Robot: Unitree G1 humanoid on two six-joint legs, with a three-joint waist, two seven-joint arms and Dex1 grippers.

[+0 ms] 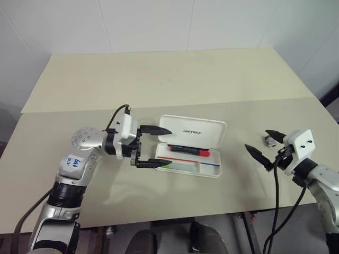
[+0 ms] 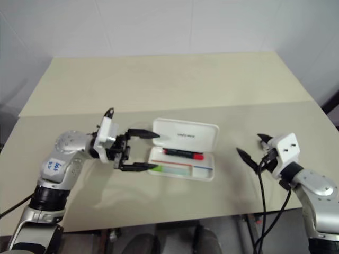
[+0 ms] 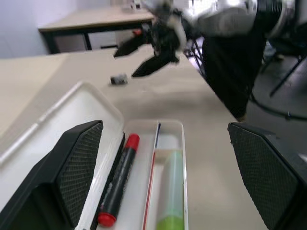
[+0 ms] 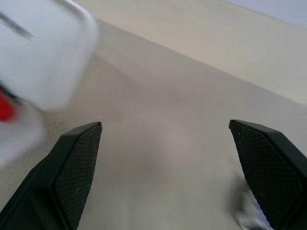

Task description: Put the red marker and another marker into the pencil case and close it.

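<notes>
left eye view: both markers in, lid not yet closed

left eye view shows the pencil case (image 1: 192, 146) lying open near the middle of the table (image 1: 159, 79), its lid leaning back on the far side and its tray on the near side. the red marker (image 1: 188, 150) lies in the far channel of the tray, the green marker (image 1: 180, 165) in the near one, a thin red-blue stripe between them. judgement: loading is complete; only the closing step is outstanding.

the left gripper (image 1: 160, 146) sits at the case's left end, fingers spread wide and empty, one tip over the lid's left edge, the other over the tray's near-left corner. whether either tip touches the plastic cannot be told. the right gripper (image 1: 267, 143) hangs well to the right of the case, fingers likewise spread, holding nothing.

judgement on the next move: the lid must be swung forward and down onto the tray, with the tray kept from sliding; a light box may skate across the table.

a small dark object (image 1: 271, 139) lies just beside the right gripper; its identity cannot be made out. the right wrist view is smeared, and the case shows there as a white blur.
</notes>
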